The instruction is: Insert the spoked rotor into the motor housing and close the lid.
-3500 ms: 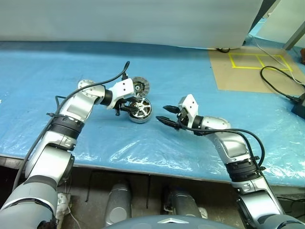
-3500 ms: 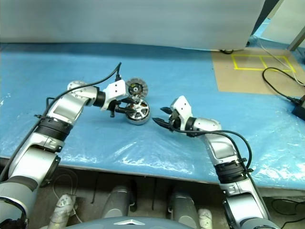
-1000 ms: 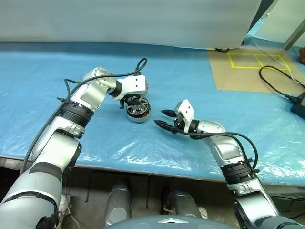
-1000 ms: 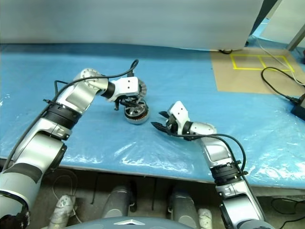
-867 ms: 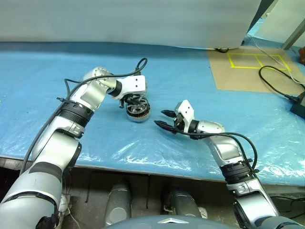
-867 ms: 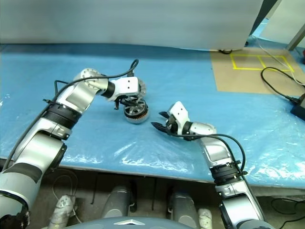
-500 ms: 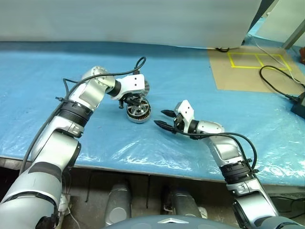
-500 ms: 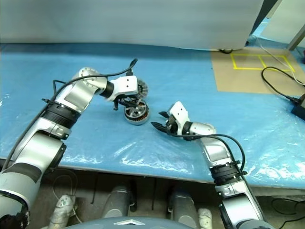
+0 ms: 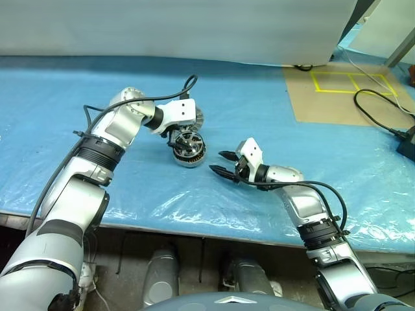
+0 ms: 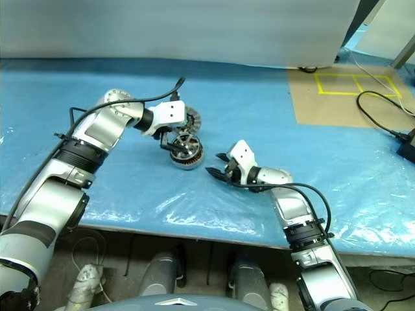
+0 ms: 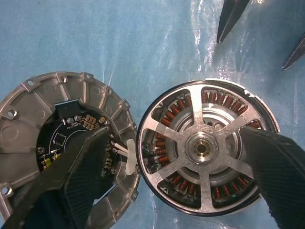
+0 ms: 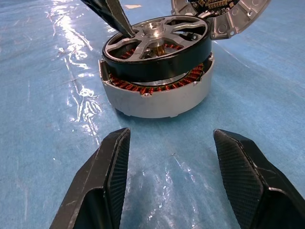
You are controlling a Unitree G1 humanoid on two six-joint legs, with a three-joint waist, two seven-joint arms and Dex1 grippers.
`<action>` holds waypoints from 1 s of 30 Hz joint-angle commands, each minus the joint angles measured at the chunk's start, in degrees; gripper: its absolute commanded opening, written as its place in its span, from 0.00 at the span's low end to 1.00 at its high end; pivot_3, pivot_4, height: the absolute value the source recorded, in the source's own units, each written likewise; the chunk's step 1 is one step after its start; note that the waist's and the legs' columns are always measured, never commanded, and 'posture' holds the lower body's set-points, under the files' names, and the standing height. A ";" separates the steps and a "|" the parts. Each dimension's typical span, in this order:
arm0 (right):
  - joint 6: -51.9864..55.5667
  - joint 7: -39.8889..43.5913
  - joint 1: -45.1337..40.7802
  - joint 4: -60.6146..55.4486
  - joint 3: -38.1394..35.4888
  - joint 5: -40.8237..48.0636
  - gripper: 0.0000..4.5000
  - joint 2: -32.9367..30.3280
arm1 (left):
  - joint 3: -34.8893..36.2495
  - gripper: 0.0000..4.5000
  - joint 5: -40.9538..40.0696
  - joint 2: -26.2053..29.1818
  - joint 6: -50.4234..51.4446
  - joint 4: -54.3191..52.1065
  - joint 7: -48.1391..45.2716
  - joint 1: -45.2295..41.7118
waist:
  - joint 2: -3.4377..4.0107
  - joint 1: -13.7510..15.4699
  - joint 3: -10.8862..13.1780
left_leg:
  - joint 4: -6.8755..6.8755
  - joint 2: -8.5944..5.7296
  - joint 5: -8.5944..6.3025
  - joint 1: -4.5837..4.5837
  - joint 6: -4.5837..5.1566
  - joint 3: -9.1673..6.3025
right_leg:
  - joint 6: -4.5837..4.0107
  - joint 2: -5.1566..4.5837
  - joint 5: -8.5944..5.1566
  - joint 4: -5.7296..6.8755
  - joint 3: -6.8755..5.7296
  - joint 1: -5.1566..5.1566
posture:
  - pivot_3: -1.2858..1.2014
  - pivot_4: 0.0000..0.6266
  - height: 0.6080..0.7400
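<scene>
Head view: blue plastic sheet (image 9: 272, 110) covers the worktop. Left pincer (image 9: 182, 138) hangs right over the housing (image 9: 188, 154), fingers spread to either side of the rotor (image 9: 186, 145). Rotor sits in the top of the housing. Lid (image 9: 196, 117) lies on the sheet just behind the left pincer, touching or nearly touching the housing. Right pincer (image 9: 222, 163) is near the housing on the robot's right, tips pointed at it, open, holding nothing, clear gap to the housing. Brown board with yellow tape squares (image 9: 340, 91) and a black cable (image 9: 379, 120) lie well off to the far right.

Left wrist view: looking straight down on the rotor (image 11: 205, 148), silver spokes and hub, copper coils showing between the spokes. One finger (image 11: 279, 174) overlaps the rotor's rim, the other finger (image 11: 71, 183) is over the lid (image 11: 33, 105) beside it. Jaws wide, not clamping the rotor. Lid lies inner face up, circuit board showing, its edge against the housing rim. The right pincer's two tips (image 11: 231, 14) show beyond the rotor, apart from it.

Right wrist view: both fingers (image 12: 107, 181) spread wide, bare sheet between them. Housing (image 12: 157, 98) stands straight ahead, apart from the tips. Rotor (image 12: 152, 47) sits proud of the housing and slightly tilted, not fully seated; coils visible in the gap under its dark rim. A left finger tip (image 12: 114, 16) touches the rotor's top. Lid (image 12: 224, 16) edge shows behind the housing.
</scene>
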 commanded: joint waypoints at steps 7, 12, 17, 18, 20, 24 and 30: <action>-2.28 0.05 0.13 -0.02 0.37 -0.75 0.64 -0.09 | -0.39 0.99 1.18 -0.23 1.41 -1.61 -0.75 -0.53 | 0.00 0.00 0.00 | 0.00 0.00 0.00 -0.01 0.00 0.00 | 0.00 0.00 0.00 0.00 0.00 0.00 | 0.52 0.24 1.00; -2.30 -0.06 0.34 -0.19 0.54 -1.09 0.64 -0.09 | -0.38 0.99 1.24 -0.33 2.37 -2.10 -1.10 0.13 | 0.00 0.00 0.00 | 0.00 0.00 0.00 0.00 0.00 0.00 | 0.00 0.00 0.00 0.00 0.00 0.00 | 0.52 0.24 1.00; -2.10 -0.20 0.70 -0.66 0.80 -1.36 0.64 -0.14 | -0.37 0.99 0.82 -0.63 4.03 -2.91 -1.70 1.02 | 0.00 0.00 0.00 | -0.01 0.00 0.00 -0.01 0.01 0.00 | 0.00 0.00 0.00 0.00 -0.01 0.00 | 0.52 0.24 1.00; -1.96 -0.26 0.78 -0.94 0.89 -1.46 0.64 -0.18 | -0.39 0.99 0.89 -0.67 4.20 -2.78 -1.65 1.08 | 0.00 -0.01 0.00 | -0.01 0.00 0.00 -0.01 0.01 0.00 | 0.00 0.00 0.00 -0.01 -0.01 0.00 | 0.52 0.24 1.00; -1.40 -0.40 0.96 -1.93 1.07 -1.55 0.64 -0.25 | -0.48 0.99 0.67 -0.82 4.92 -3.05 -2.14 1.51 | 0.00 0.00 0.00 | 0.00 0.00 0.00 -0.01 0.01 0.00 | 0.00 0.00 0.00 -0.01 -0.01 0.00 | 0.52 0.24 1.00; -0.01 -0.86 0.95 -3.77 1.41 -1.48 0.64 -0.33 | -1.02 0.99 1.03 -1.20 5.41 -3.75 -2.01 2.51 | 0.00 -0.02 0.00 | -0.01 0.00 -0.01 0.00 0.01 0.00 | 0.00 0.00 0.00 -0.01 -0.01 0.00 | 0.52 0.24 1.00; 1.49 -1.42 1.18 -5.48 1.74 -1.45 0.64 -0.69 | -0.89 0.99 0.96 -1.12 5.60 -4.62 -2.14 2.77 | 0.00 -0.04 0.00 | -0.02 0.00 -0.01 0.02 0.01 -0.01 | 0.00 0.00 0.00 -0.02 -0.01 0.01 | 0.52 0.24 1.00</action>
